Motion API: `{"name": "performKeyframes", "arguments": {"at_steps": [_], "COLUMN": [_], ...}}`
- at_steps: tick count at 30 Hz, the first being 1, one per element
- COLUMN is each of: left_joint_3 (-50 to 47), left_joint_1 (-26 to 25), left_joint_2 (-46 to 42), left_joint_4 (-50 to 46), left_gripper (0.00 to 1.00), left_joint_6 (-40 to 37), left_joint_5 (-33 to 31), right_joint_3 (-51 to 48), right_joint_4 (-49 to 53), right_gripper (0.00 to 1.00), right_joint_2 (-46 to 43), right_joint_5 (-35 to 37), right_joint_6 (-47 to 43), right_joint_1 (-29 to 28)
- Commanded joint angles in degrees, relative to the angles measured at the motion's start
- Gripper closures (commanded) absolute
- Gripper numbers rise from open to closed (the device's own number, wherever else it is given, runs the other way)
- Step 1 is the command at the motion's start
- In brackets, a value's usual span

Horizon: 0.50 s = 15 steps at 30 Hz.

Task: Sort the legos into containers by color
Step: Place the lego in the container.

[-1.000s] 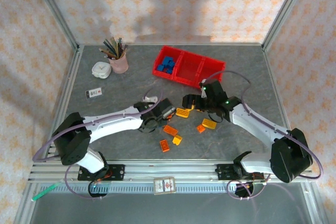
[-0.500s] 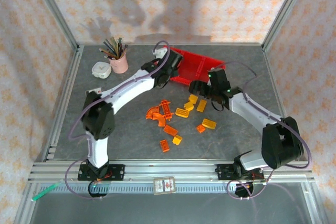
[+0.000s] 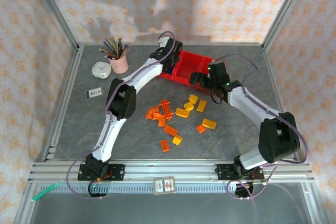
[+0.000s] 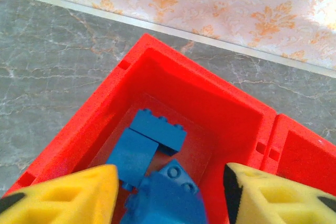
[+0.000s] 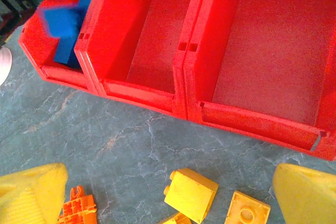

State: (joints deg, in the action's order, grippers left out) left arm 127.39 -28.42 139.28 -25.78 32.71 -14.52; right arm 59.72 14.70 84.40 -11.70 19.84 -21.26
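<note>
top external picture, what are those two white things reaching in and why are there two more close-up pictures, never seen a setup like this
Those are two white robot arms, bolted at the near edge of a grey marbled table, seen by a fixed camera above and behind them. The close-ups come from a camera on each wrist, looking past that arm's yellow-tipped end effector. The left end effector hangs open over the end compartment of three joined red plastic bins, where blue plastic bricks lie; one blurred blue brick shows between its fingertips, seemingly let go. The right end effector is open and holds nothing, above a yellow plastic brick. More yellow and orange plastic bricks lie loose on the table.
</note>
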Motion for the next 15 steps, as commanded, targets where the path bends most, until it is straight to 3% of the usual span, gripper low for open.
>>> {"name": "performKeyframes", "arguments": {"at_steps": [1,8,15], "left_joint_3": [3.1,0.7,-24.1], "left_joint_1": [0.1,0.2,0.3], "left_joint_2": [-0.5,-6.1,-26.2], "left_joint_4": [1.9,-0.7,4.0], "left_gripper": [0.37,0.31,0.24], "left_joint_6": [-3.2,-4.1,-2.1], "left_joint_5": [-1.1,2.1,11.5], "right_joint_3": [1.7,1.4,2.6], "right_joint_4": [3.3,5.0,9.7], "right_gripper": [0.00,0.00,0.00], "right_joint_2": [0.1,-1.8,-2.8], "right_joint_5": [2.2,1.2,2.4], "right_joint_6": [-1.8,-3.2,-4.2], "right_joint_1": [0.3,-1.2,-7.7]}}
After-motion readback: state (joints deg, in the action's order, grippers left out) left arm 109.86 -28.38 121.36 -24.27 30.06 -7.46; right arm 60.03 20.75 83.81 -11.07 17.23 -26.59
